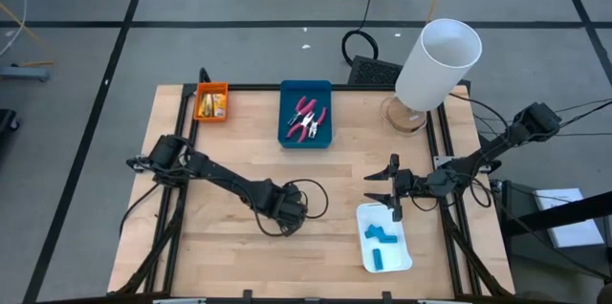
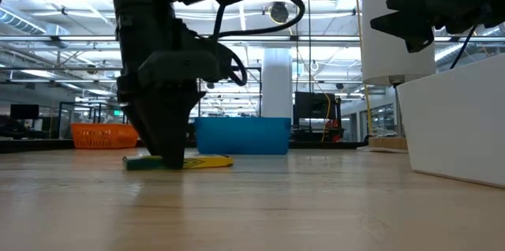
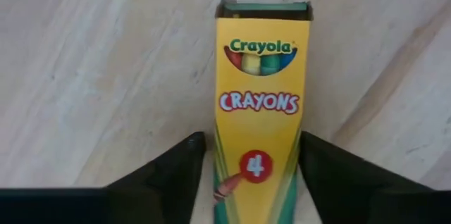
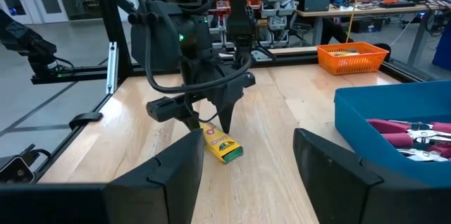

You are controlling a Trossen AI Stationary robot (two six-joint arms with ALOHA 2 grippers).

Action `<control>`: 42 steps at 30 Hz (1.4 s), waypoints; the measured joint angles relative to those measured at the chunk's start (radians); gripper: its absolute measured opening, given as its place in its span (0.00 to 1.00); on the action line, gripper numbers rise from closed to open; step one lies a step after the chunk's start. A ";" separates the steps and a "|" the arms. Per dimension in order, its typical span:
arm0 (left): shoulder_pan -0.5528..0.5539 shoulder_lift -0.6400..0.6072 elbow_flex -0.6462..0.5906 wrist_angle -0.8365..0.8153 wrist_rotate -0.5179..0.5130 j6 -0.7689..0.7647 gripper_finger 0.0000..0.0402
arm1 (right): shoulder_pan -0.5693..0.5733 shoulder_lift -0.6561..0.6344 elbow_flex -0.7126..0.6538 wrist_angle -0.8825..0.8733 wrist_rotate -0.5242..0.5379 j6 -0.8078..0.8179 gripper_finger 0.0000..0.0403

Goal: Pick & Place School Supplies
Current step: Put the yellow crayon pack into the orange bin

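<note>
A yellow Crayola crayon box (image 3: 259, 97) lies flat on the wooden table near its middle; it also shows in the low view (image 2: 207, 162) and the right wrist view (image 4: 223, 145). My left gripper (image 1: 287, 210) points down over it, open, with one finger on each long side of the box at its near end. My right gripper (image 1: 384, 182) is open and empty, hovering at the far end of the white tray (image 1: 402, 258), which holds light-blue blocks (image 1: 381, 237). Red-handled pliers (image 1: 306, 119) lie in the blue tray (image 1: 287, 137). My left gripper's fingers (image 3: 184, 164) stand close on either long side of the crayon box's end (image 3: 254, 175), coming from above. I cannot tell whether they touch it. The box lies flat on the table.
An orange tray (image 1: 211, 90) with yellow pieces sits at the far left. A white cylinder on a round base (image 1: 435, 65) stands at the far right. Bare wood lies between the trays and along the near edge.
</note>
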 joint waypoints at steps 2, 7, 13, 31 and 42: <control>0.000 0.001 0.005 -0.003 -0.004 0.008 0.52 | 0.000 0.000 0.000 0.001 0.000 0.000 0.52; 0.000 0.003 0.014 -0.004 -0.005 0.013 0.37 | 0.000 0.000 0.000 0.003 0.000 0.000 0.52; -0.001 -0.001 0.014 0.005 -0.030 0.028 0.38 | 0.000 0.000 0.000 0.003 0.000 0.000 0.52; 0.043 -0.245 0.013 -0.112 -0.241 0.047 0.34 | 0.000 0.000 0.000 0.003 0.000 0.004 0.52; 0.283 -0.473 0.013 -0.410 -0.327 0.004 0.35 | 0.000 0.000 0.000 0.010 -0.002 0.011 0.52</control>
